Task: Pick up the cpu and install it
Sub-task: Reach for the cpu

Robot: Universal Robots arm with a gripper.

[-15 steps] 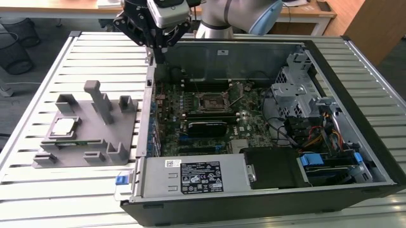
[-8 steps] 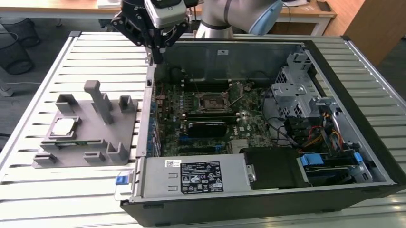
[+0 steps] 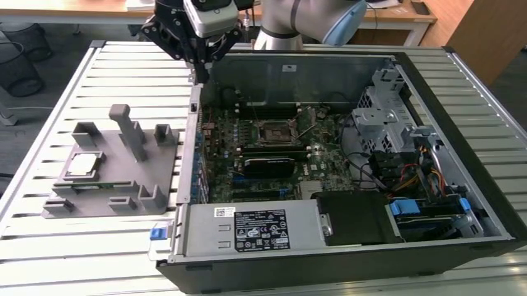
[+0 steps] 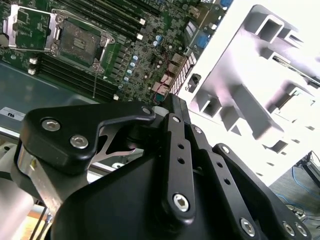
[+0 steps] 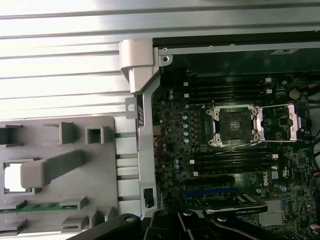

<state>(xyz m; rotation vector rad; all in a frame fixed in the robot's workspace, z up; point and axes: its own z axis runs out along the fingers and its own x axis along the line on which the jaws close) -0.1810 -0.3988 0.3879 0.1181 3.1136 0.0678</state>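
The black, jointed metal tool (image 3: 201, 69) hangs above the rim of the open dark steel computer case (image 3: 329, 69). It is clenched, with nothing in it. The flat, silvery square cpu (image 3: 82, 165) lies untouched in the matte grey plastic fixture block (image 3: 99, 203) on the slatted pale metal counter (image 3: 49, 246). The square black motherboard socket (image 3: 276, 131) looks empty, so by my reckoning both pickup and install remain.

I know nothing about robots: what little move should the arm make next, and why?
Likely a sideways move toward the exterior view's left, to come over the cpu, I'd judge. The cpu lies untouched in the grey fixture beside the computer case, while the gripper hangs above the case's edge, away from it. The motherboard socket is open and empty, so fetching comes first.
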